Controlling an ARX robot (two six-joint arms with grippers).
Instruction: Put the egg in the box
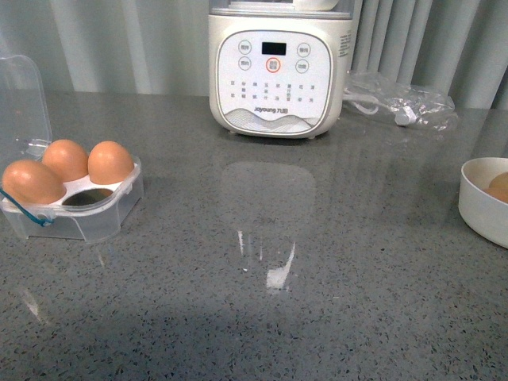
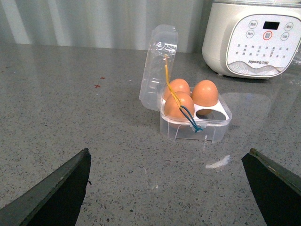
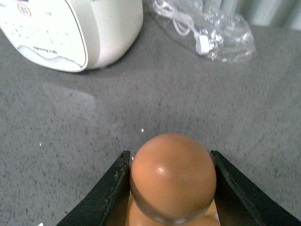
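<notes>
Task in progress. The egg (image 3: 173,176) is gripped between the right fingers (image 3: 113,188), which are closed against its sides, and it has not yet been carried to the box (image 1: 87,221). The box stands lid-open on the desk (image 1: 278,246), well apart at the left. Three of its cells are occupied by brown eggs (image 1: 109,163); the fourth cell (image 1: 86,198) is seen empty. A further egg (image 1: 499,187) is partly seen in the white bowl (image 1: 476,213). The left fingers (image 2: 61,188) are spread wide, with nothing held.

Grey speckled countertop (image 1: 357,262) (glossy, reflecting light); pale pleated curtain (image 1: 119,48), perhaps, behind.
</notes>
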